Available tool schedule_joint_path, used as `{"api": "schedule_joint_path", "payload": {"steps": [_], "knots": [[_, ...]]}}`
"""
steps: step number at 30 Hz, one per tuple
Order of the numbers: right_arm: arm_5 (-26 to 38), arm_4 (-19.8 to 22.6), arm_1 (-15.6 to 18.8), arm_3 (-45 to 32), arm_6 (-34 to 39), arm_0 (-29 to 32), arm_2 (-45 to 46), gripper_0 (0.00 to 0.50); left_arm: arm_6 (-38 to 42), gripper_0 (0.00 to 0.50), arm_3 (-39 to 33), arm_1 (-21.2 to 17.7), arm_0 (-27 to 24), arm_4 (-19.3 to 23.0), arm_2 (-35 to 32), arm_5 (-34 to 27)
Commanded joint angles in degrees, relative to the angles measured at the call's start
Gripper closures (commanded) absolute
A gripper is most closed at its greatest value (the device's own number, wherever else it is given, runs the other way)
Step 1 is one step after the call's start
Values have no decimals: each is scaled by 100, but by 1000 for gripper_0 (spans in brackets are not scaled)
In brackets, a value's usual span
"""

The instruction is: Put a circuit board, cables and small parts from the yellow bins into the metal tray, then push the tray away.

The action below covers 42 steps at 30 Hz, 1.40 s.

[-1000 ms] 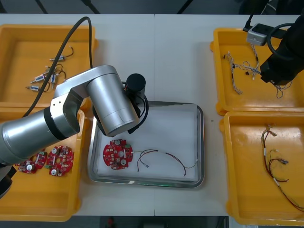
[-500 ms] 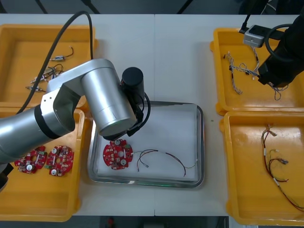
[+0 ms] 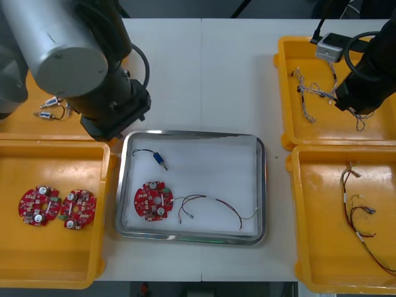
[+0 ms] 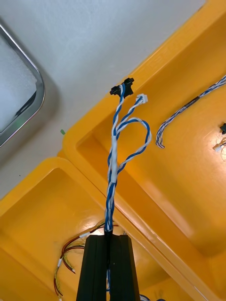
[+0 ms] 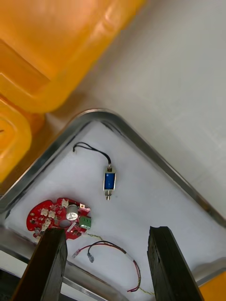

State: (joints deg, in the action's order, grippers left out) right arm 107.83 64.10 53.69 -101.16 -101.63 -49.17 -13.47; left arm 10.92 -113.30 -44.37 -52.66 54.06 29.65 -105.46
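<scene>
A small metal part (image 3: 159, 158) has been released into the metal tray (image 3: 263, 185), beside the circuit board (image 3: 153, 200). The left gripper (image 5: 107, 231) has been drawn back, fingers wide apart and empty. A twisted blue and white cable (image 4: 113, 160) is held pinched in the right gripper (image 4: 107, 240) above the right-hand yellow bins (image 3: 283, 99), likely next for the tray.

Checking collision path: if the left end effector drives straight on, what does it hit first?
Likely the metal tray, its white floor near the small metal part; depth unclear.
</scene>
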Motion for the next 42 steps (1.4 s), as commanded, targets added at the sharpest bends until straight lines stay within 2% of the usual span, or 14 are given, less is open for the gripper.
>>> {"api": "schedule_joint_path", "payload": {"steps": [1, 5, 9, 17, 22, 28, 33, 42], "knots": [[36, 85, 1, -334, -76, 13, 143, 500, 208, 0, 177, -555, -315, 307, -592, -62], [62, 102, -245, -615, -76, 13, 134, 500, 112, 0, 555, -889, -385, 465, -812, -62], [45, 94, -430, -888, -76, 13, -15, 500, -161, 0, 872, -1083, -385, 403, -873, -62], [-474, -179, -632, -1670, -85, 13, -1052, 500, -785, 0, 1715, -1461, -385, 87, -935, 236], [-869, -337, -869, -1740, -85, 13, -1633, 500, -1198, 0, 2172, -1645, -385, 43, -953, 491], [-1326, -785, -1221, -1740, -85, 13, -2257, 500, -1620, 0, 2664, -1680, -385, -168, -1014, 597], [-1695, -1339, -1484, -1732, -67, 13, -2889, 500, -1954, 0, 3122, -1680, -385, -309, -1014, 711], [-2249, -1901, -1651, -1477, -164, 13, -3716, 500, -2129, 0, 3807, -1636, -385, -467, -988, 1133]]}}
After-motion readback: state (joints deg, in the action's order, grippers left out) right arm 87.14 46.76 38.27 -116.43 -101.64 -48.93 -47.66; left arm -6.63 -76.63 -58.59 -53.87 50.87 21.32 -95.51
